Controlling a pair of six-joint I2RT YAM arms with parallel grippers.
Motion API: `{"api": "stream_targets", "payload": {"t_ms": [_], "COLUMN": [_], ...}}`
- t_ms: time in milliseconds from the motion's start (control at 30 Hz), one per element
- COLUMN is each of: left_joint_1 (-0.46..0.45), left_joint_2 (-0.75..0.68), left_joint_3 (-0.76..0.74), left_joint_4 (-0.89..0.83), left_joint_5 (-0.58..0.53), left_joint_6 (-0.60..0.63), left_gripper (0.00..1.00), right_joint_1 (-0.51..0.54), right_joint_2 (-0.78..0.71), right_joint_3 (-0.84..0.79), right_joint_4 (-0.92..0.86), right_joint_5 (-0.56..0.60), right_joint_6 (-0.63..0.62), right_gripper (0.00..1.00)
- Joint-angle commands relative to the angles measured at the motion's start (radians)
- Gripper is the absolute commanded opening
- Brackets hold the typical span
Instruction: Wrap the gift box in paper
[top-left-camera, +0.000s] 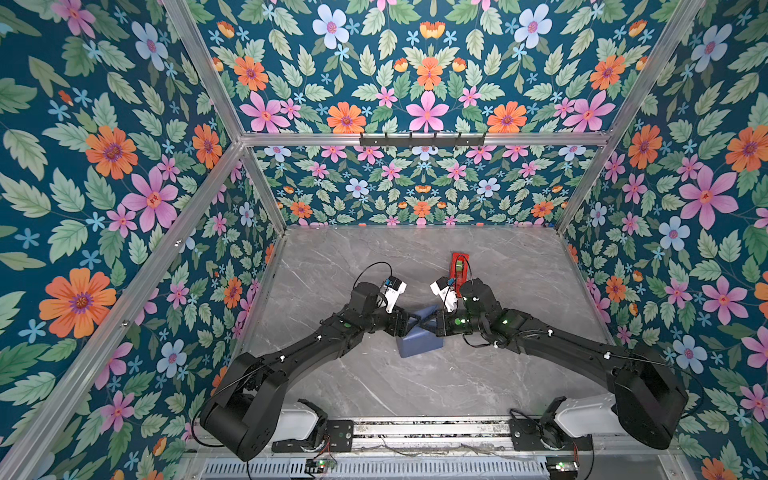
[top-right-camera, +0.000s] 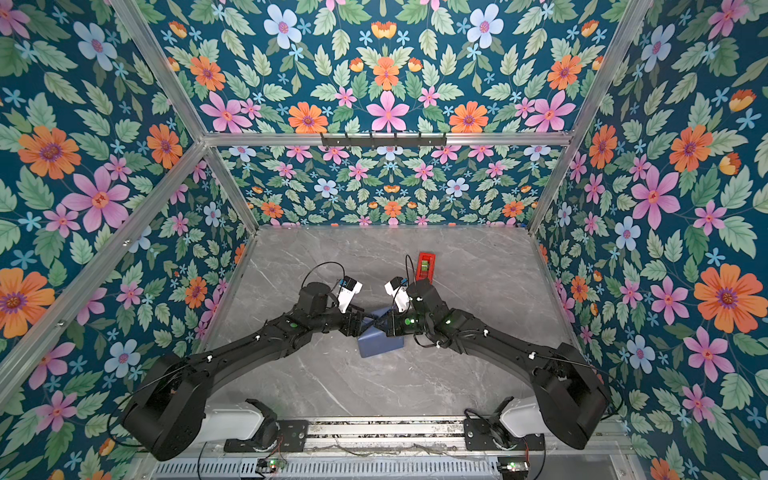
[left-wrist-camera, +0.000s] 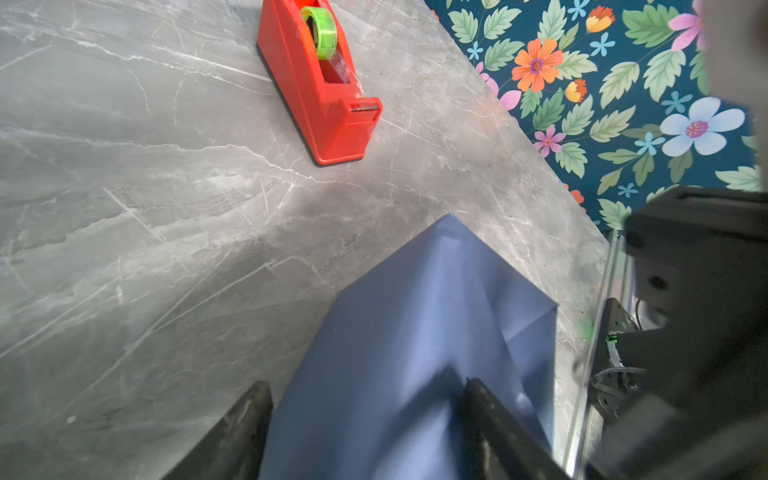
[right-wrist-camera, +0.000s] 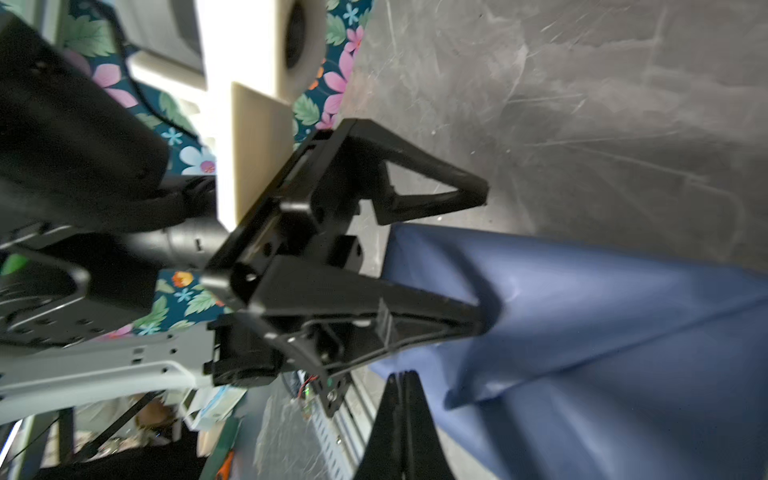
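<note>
The right wrist view alone shows the right gripper (right-wrist-camera: 401, 376) closed; the left gripper (right-wrist-camera: 484, 257) straddles the paper (right-wrist-camera: 623, 332), jaws apart.

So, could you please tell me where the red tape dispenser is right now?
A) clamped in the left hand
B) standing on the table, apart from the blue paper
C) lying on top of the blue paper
B: the tape dispenser stands on bare table, a clear gap away from the paper, in the left wrist view.
</note>
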Motion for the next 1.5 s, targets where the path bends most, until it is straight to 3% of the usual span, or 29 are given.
{"api": "stream_targets", "payload": {"t_ms": [0, 533, 1467], "left_joint_1": [-0.001, -0.001, -0.001], "left_joint_2": [0.007, 0.008, -0.027], "left_joint_3": [-0.005, -0.006, 0.010], "left_joint_4": [-0.105, -0.108, -0.098], "left_joint_5": [-0.020, -0.020, -0.033], "left_joint_6": [0.023, 0.024, -0.009], "left_gripper": [0.74, 0.74, 0.74], "right_joint_1": [0.017, 0.027, 0.026], "right_joint_2": [0.005, 0.041, 0.031], "right_joint_3": [-0.028, -0.136, -0.229], "right_joint_4": [0.147, 0.431, 0.431], "right_joint_5": [0.100, 0.166, 0.187], "right_joint_6": [-0.020, 0.073, 0.047], "right_gripper": [0.00, 0.00, 0.00]}}
